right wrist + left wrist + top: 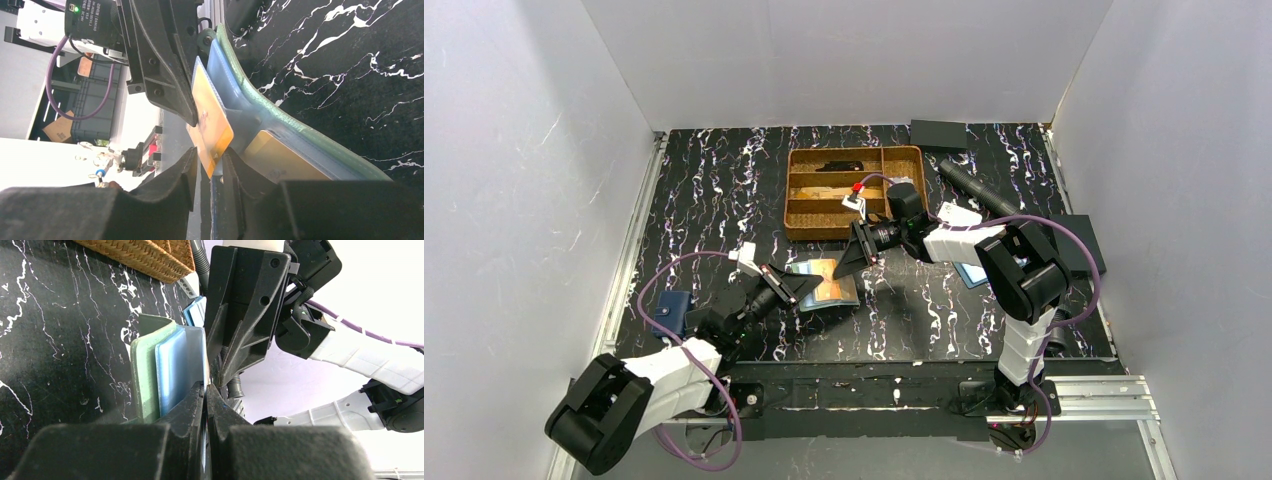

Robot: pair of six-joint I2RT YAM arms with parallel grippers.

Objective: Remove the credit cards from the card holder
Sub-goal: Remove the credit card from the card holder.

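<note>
Top view, holder: you have the flat teal-green card holder (832, 290) with clear pockets near the middle of the black marbled table (724, 200), just in front of the woven brown tray (790, 195).
Top view, arms: your left gripper (812, 288) meets the holder's left edge and your right gripper (848, 265) its far side.
Left wrist, pincer: the jaws are pressed together on the holder's near edge.
Right wrist, card: a thin orange-gold card (210, 120) sticks out of a pocket, its lower corner between your right fingers (190, 170).
Right wrist, pincer: the jaws stand narrow either side of that card; whether they pinch it you cannot tell.
Right wrist, pocket: a second gold card (280, 160) lies inside the clear panel.
</note>
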